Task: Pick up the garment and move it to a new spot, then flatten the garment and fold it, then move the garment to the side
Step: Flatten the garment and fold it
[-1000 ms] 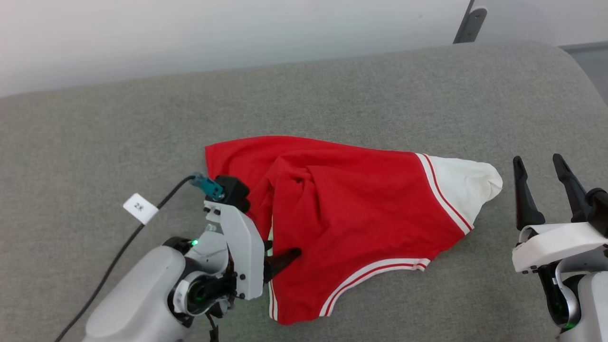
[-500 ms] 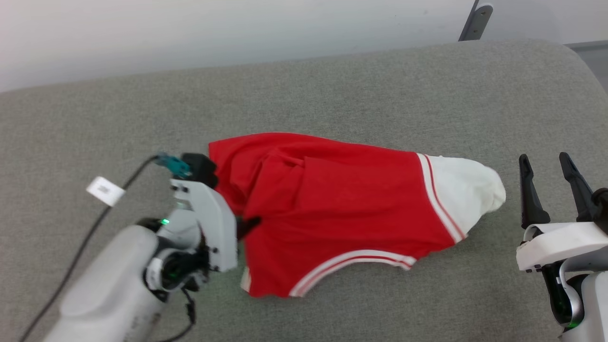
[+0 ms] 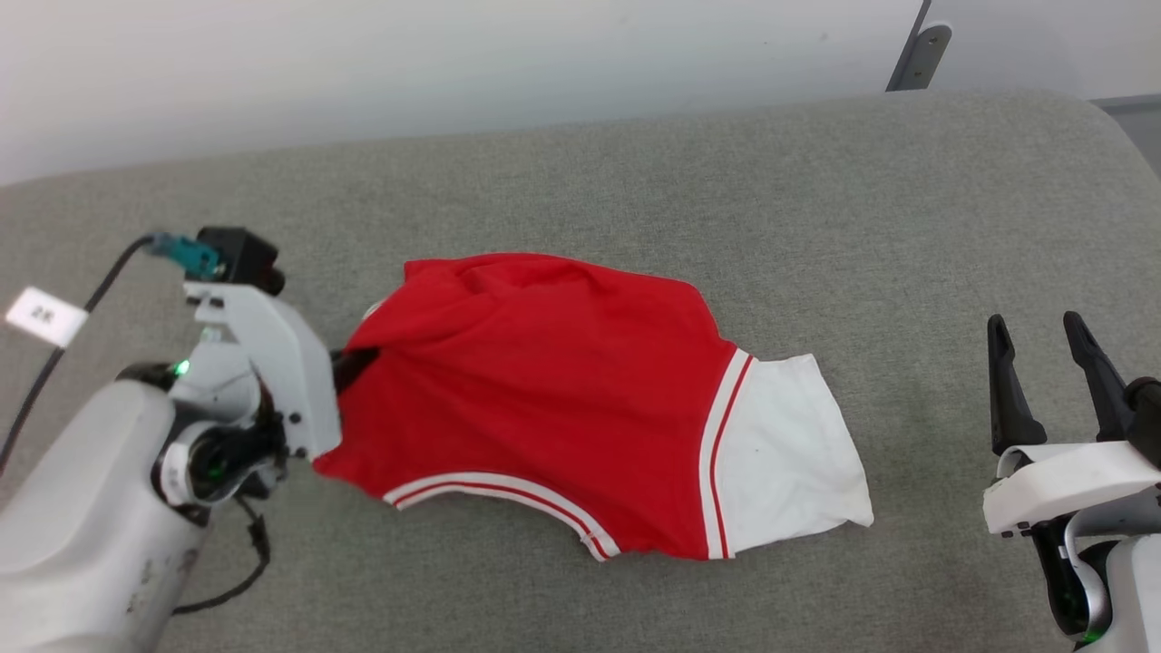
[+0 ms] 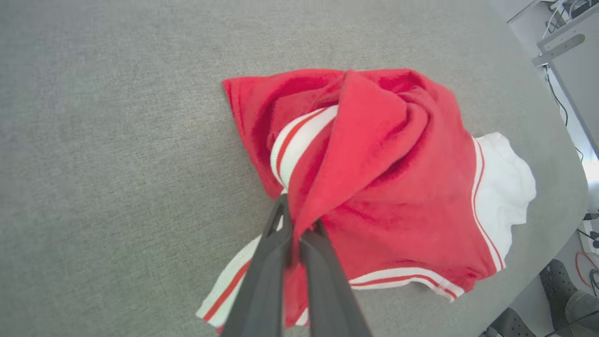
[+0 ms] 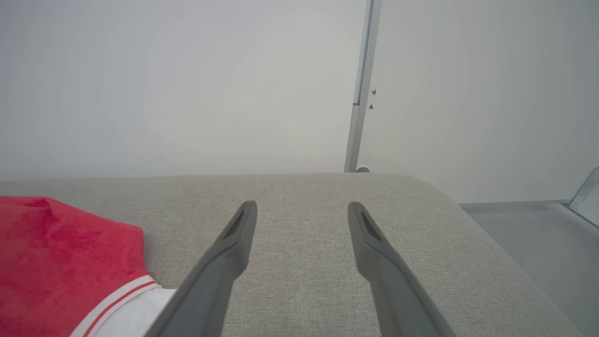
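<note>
The garment, a bright red T-shirt with white sleeves and striped trim, lies rumpled on the grey cushion. My left gripper is at its left edge, shut on a fold of red fabric. In the left wrist view the two fingers meet on that fold, and the garment rises in a ridge from them. My right gripper stands open at the right, apart from the white sleeve. The right wrist view shows its fingertips spread over bare cushion, with the garment at the lower left.
A black cable with a white tag trails off my left wrist. A white wall runs behind the cushion, with a grey bracket at the back right. The cushion's rounded right end drops to the floor.
My left gripper closed on the garment's left edge and pulled it left and back. The shirt was dragged and spread, and its white sleeve now lies flatter, nearer the front.
</note>
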You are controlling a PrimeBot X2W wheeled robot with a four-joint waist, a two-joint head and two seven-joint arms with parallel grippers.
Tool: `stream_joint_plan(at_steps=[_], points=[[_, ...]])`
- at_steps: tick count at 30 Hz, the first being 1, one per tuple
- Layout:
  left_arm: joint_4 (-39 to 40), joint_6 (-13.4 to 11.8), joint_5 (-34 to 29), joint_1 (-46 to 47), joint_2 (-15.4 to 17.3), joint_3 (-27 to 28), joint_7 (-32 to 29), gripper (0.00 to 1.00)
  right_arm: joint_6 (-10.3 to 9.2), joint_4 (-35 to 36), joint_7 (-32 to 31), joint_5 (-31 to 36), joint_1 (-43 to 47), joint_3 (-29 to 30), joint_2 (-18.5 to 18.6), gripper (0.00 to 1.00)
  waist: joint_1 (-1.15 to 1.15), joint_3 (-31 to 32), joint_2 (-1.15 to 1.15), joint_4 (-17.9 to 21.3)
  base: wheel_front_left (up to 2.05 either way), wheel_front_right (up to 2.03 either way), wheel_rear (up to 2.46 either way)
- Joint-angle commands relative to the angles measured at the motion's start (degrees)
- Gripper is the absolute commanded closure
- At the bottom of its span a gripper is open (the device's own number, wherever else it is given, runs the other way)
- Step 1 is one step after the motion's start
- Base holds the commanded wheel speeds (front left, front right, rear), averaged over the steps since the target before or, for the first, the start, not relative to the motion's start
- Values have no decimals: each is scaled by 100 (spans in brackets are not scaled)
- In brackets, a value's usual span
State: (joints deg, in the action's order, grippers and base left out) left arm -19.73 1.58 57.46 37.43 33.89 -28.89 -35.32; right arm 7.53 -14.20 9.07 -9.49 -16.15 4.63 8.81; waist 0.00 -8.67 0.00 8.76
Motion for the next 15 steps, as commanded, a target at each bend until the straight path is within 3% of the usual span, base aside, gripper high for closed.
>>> stream_joint_plan(at_steps=[1, 7, 15], points=[[60, 34, 38, 88, -66, 7, -7, 100, -8, -3, 5, 19, 50, -18, 0, 0, 0, 12, 0, -4, 0, 0, 0], [701, 28, 230, 225, -500, -207, -279, 100, -8, -26, -10, 23, 71, -68, -15, 0, 0, 59, 0, 13, 0, 0, 0], [1484, 21, 285, -109, -1090, -897, -692, 100, -8, -50, 32, -33, 43, -118, -61, 0, 0, 0, 0, 117, 0, 0, 0]])
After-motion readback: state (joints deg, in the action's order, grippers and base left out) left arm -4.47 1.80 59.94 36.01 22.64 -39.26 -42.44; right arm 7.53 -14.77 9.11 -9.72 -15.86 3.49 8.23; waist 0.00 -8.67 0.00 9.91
